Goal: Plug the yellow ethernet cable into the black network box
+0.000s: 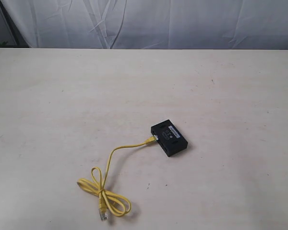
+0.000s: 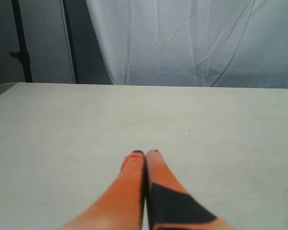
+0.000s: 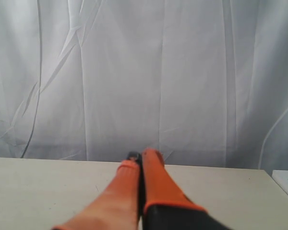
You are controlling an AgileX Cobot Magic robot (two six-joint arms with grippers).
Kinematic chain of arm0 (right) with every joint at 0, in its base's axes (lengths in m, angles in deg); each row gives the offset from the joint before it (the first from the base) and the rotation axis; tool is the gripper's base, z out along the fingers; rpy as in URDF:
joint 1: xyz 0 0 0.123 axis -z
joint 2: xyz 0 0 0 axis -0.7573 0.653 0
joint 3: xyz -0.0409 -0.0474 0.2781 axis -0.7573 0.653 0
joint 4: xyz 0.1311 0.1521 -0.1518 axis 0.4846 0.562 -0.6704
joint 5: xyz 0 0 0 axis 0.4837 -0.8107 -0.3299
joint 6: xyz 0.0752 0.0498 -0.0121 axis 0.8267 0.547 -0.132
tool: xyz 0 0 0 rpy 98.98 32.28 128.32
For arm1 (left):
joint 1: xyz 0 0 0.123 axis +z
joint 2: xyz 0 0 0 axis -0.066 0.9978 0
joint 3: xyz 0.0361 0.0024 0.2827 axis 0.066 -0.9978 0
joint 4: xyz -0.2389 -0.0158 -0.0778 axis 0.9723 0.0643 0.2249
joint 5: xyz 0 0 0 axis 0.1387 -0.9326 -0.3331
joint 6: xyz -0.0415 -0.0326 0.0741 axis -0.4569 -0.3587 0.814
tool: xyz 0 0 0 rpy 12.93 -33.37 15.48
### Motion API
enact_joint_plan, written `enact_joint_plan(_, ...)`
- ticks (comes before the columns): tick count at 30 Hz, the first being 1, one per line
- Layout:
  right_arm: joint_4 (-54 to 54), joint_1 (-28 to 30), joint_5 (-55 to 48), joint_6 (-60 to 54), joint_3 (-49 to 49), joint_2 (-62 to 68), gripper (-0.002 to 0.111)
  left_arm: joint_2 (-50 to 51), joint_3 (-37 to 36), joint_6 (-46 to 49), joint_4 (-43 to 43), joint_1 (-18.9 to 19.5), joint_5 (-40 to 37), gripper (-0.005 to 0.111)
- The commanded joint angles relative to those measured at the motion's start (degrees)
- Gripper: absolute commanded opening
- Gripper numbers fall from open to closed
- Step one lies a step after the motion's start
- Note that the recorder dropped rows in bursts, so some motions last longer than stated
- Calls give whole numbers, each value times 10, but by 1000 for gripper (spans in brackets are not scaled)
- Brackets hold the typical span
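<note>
The black network box [image 1: 169, 138] lies flat on the table, right of the middle, with a small white label on top. The yellow ethernet cable [image 1: 116, 154] has one plug in the box's left side at the port [image 1: 152, 139]. Its cord curves down to loose loops [image 1: 103, 195] near the front edge, ending in a free clear plug [image 1: 102, 214]. Neither arm shows in the exterior view. My left gripper [image 2: 145, 154] is shut with nothing in it, above bare table. My right gripper [image 3: 141, 155] is also shut and empty, pointing at the curtain. Box and cable are out of both wrist views.
The pale table [image 1: 62, 105] stretches wide around the box. A white curtain [image 1: 149, 21] hangs behind its far edge. A dark stand pole [image 2: 20, 43] rises beyond the table's corner in the left wrist view.
</note>
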Motion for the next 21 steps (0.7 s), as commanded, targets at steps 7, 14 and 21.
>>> enact_joint_plan(7,0,3,-2,0,2,-2,-1,-4,-3,-3,5,2,1,0)
enact_joint_plan(14,-32,3,-6,20,8,-33,-1,-4,-3,-3,4,2,1,0)
enact_joint_plan(21,-68,3,-29,132,49,-63,-1,-4,-3,-3,4,2,1,0)
